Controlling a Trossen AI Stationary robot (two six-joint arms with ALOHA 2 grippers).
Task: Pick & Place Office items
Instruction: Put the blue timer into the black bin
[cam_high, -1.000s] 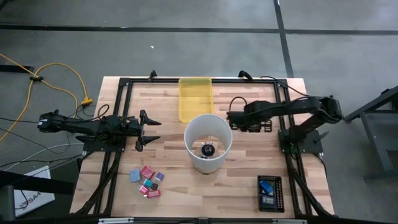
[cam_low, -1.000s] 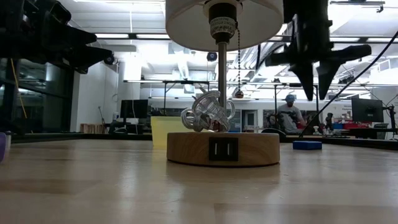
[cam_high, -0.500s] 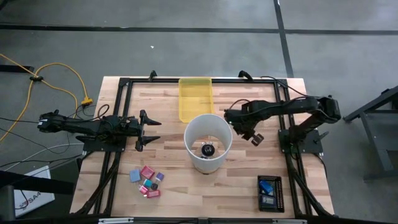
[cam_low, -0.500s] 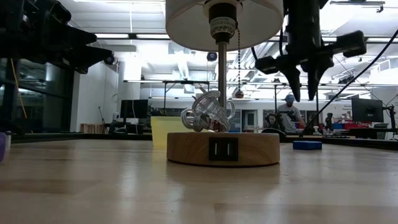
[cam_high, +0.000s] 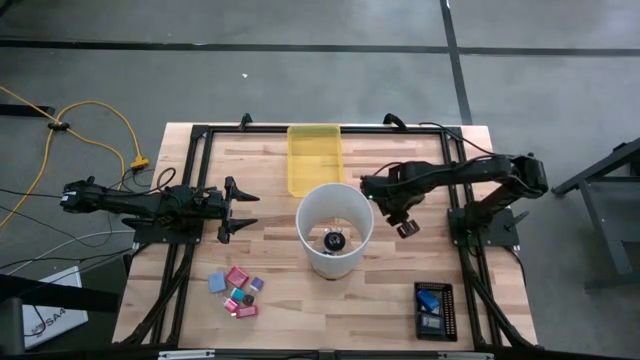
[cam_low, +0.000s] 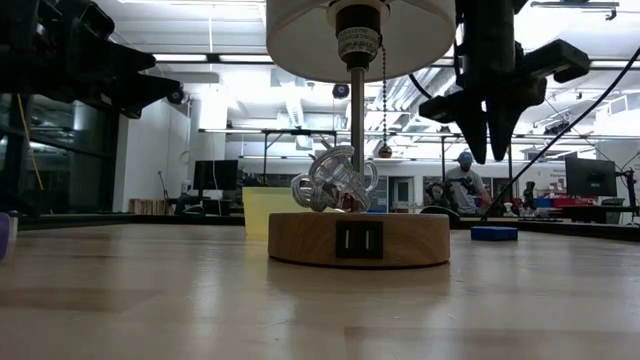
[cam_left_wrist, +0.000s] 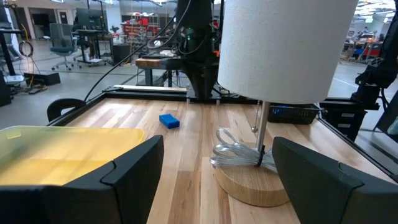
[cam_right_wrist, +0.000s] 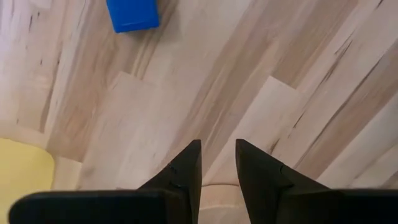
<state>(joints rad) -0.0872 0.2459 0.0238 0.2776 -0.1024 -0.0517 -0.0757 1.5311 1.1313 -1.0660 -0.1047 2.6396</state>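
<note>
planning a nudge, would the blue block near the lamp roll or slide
The blue block looks flat-sided and low, so it would probably slide, not roll. It seems small and rigid, so likely light.

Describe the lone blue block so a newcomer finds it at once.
Find the white-shaded lamp mid-table. On the right arm's side of lamp and yellow tray, a flat bright-blue block lies alone on bare wood; the other pieces huddle together.

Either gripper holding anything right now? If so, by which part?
Nothing is held. The right gripper hangs nearly shut over bare table, near a blue block. The left gripper waits open, left of the white lamp.
</note>
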